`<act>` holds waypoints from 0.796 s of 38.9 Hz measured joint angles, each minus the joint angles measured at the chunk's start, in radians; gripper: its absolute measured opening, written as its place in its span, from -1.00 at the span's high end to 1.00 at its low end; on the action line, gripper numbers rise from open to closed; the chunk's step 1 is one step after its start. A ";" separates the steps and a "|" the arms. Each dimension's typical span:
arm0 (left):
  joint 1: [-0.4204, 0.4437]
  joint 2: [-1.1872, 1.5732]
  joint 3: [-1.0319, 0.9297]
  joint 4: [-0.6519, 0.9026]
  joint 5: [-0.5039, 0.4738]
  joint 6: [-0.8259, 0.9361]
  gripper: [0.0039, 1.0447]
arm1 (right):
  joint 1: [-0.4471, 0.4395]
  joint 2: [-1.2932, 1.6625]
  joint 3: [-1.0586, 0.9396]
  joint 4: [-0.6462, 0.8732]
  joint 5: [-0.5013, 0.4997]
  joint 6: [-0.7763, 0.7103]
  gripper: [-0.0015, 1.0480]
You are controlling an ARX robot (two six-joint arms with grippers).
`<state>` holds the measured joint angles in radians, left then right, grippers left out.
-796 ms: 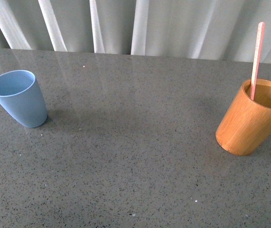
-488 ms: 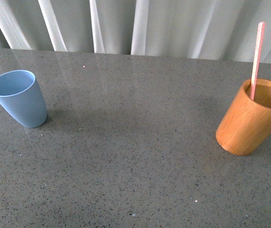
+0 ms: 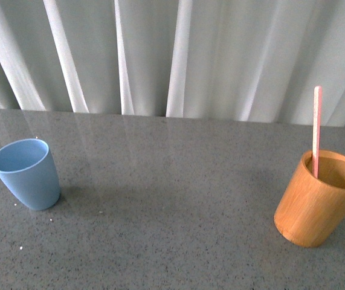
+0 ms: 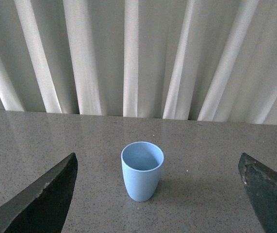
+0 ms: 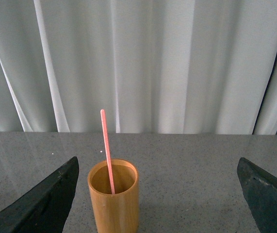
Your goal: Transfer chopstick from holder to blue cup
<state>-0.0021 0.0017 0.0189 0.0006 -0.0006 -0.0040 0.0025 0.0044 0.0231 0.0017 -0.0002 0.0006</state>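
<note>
The pink-red chopstick [image 3: 316, 130] stands in the orange-brown wooden holder [image 3: 317, 202] at the table's right. The empty light blue cup [image 3: 26, 174] stands upright at the left. No arm shows in the front view. In the left wrist view the blue cup [image 4: 142, 171] stands ahead of my open left gripper [image 4: 160, 194], between its dark fingers [image 4: 46, 196] but well apart from them. In the right wrist view the holder [image 5: 114, 196] with the chopstick [image 5: 107, 150] stands ahead of my open right gripper [image 5: 157, 196], nearer one finger [image 5: 48, 201], not touched.
A grey speckled tabletop [image 3: 172, 199] carries both cups, with a wide bare stretch between them. White pleated curtains [image 3: 172, 54] hang right behind the table's far edge.
The front view has tilted up: more curtain shows, and both cups sit lower in the picture. The cups and the chopstick stand where they were on the table.
</note>
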 joint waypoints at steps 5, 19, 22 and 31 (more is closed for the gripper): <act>0.000 0.000 0.000 0.000 0.000 0.000 -0.87 | 0.000 0.000 0.000 0.000 0.000 0.000 -0.81; 0.000 0.000 0.000 0.000 0.000 0.000 -0.87 | 0.000 0.000 0.000 0.000 0.000 0.000 -0.81; 0.000 0.000 0.000 0.000 0.000 0.000 -0.87 | 0.000 0.000 0.000 0.000 0.000 0.000 -0.81; 0.000 0.000 0.000 0.000 0.000 0.000 -0.87 | 0.000 0.000 0.000 0.000 0.000 0.000 -0.81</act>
<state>-0.0021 0.0017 0.0189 0.0006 -0.0006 -0.0044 0.0025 0.0044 0.0231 0.0017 -0.0002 0.0006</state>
